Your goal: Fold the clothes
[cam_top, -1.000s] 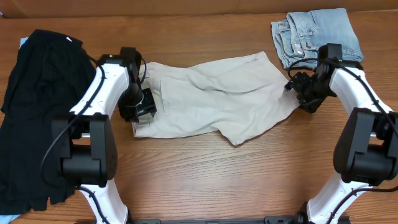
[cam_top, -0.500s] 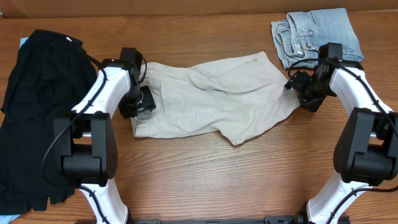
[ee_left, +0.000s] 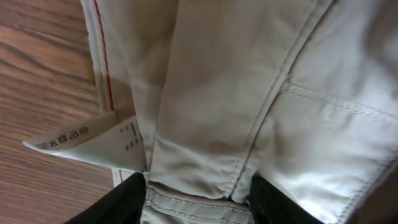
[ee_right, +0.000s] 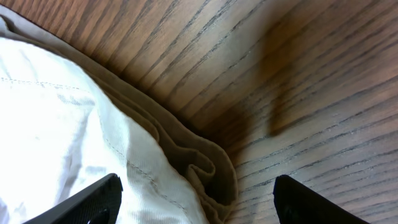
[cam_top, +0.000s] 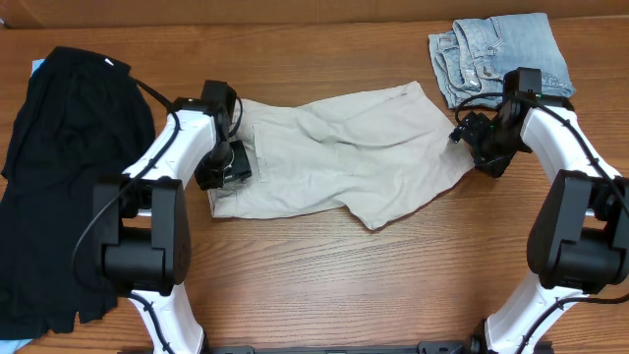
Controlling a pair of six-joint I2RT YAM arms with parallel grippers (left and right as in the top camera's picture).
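As shorts (cam_top: 344,157) lie rumpled, left end effector (ee_left: 196,202) straddles them.

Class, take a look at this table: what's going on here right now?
Two robot arms are working on beige shorts spread on a wooden table. The left gripper sits at the waistband by the white label, with fabric between its jaws; a firm grip cannot be confirmed. The right gripper is open over the leg hem. Nothing is folded yet. A black garment and a denim piece lie aside.
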